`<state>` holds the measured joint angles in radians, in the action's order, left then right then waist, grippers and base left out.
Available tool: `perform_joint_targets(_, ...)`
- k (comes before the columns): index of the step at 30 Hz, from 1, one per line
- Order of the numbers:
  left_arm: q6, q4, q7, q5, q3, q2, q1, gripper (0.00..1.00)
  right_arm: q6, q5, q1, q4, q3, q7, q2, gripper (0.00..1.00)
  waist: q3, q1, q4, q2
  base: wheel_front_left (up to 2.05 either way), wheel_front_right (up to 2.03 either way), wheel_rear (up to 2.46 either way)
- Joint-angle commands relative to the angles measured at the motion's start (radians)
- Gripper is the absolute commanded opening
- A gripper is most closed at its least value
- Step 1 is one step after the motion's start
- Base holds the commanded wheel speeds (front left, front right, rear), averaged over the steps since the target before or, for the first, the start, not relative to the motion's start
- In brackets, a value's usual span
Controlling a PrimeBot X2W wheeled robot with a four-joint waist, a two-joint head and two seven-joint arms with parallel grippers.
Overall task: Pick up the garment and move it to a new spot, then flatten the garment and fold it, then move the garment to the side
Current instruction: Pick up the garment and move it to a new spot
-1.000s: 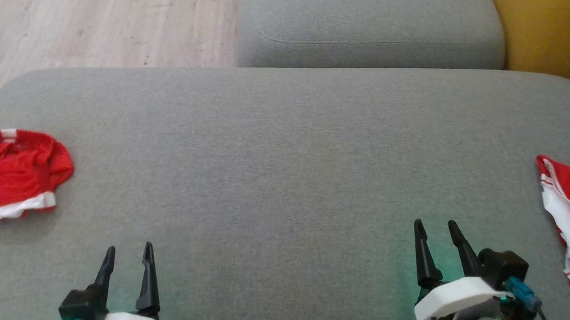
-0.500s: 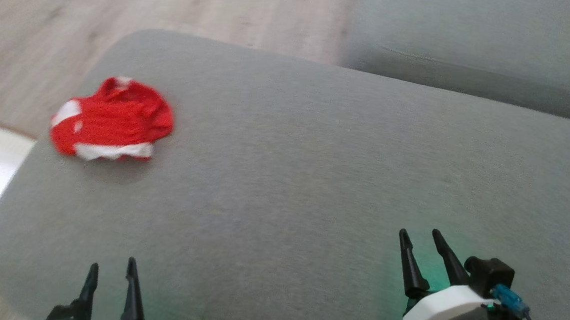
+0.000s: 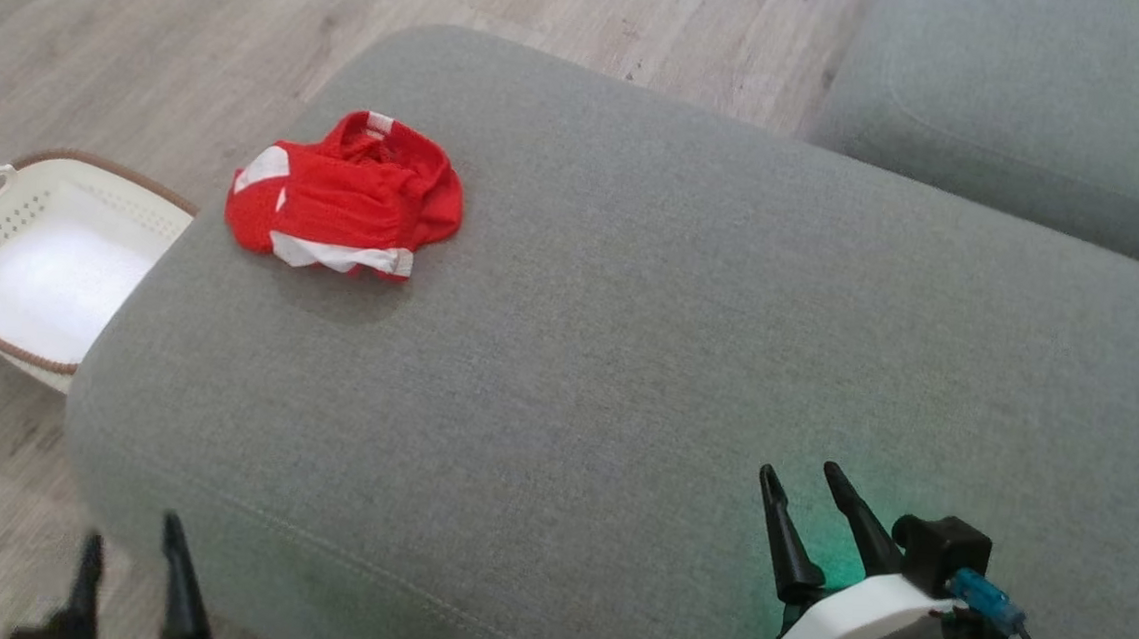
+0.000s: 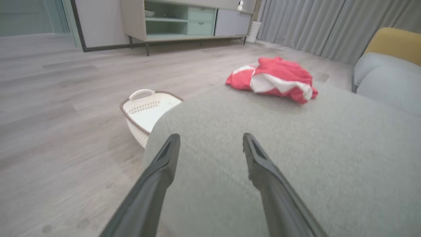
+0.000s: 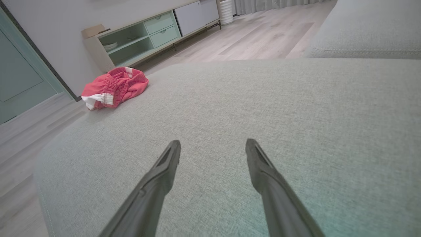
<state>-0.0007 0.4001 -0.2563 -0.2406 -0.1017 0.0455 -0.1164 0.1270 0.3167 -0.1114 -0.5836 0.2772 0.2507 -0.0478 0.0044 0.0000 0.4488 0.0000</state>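
From the head: red and white garment (image 3: 343, 193) bunched in a heap near the far left corner of the grey sofa seat (image 3: 627, 364), well apart from both arms. Beside that end of the seat, on the wood floor (image 3: 149, 29), a white basket (image 3: 25, 216) with a brown rim, its bare white bottom showing. Left jaws blurred at the seat's near left corner, right jaws over its near right part. Both pairs spread wide, plain seat fabric between them.

From the left wrist: grey curtains (image 4: 329, 26) and a yellow cushion (image 4: 391, 41).

From the right wrist: the garment's gathered waistband, and a low cabinet (image 5: 141, 36) with something pale on an open shelf, too small to tell.
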Motion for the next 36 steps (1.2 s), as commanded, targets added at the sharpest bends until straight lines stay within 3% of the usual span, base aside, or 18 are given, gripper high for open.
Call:
perform_joint_targets(1,-0.012,-0.073,-0.006,0.010,-0.055,0.005,0.079,1.00,0.004,-0.005,-0.038,0.027,0.021,0.011,-0.002,1.00,0.018,0.0000,-0.015,0.0000,0.00,0.00,0.00)
perform_joint_targets(7,-0.078,-0.211,-0.006,0.050,-0.130,0.011,0.213,1.00,0.004,-0.033,-0.063,0.027,0.010,0.011,-0.002,1.00,0.078,0.0000,-0.054,0.0000,0.00,0.00,0.00)
perform_joint_targets(11,-0.108,-0.176,-0.006,0.060,-0.136,0.055,0.358,1.00,0.004,-0.047,-0.085,0.031,0.012,0.011,-0.002,1.00,0.122,0.0000,-0.084,0.0000,0.00,0.00,0.00)
perform_joint_targets(26,-0.130,0.473,0.016,-0.011,-0.018,0.301,0.830,1.00,0.004,-0.098,-0.186,0.073,0.040,0.011,-0.002,1.00,0.307,0.0000,-0.277,0.0000,0.00,0.00,0.00)
perform_joint_targets(36,-0.130,0.691,0.132,-0.124,0.069,0.352,0.910,1.00,0.004,-0.127,-0.214,0.092,0.025,0.011,-0.002,1.00,0.371,0.0000,-0.342,0.0000,0.00,0.00,0.00)
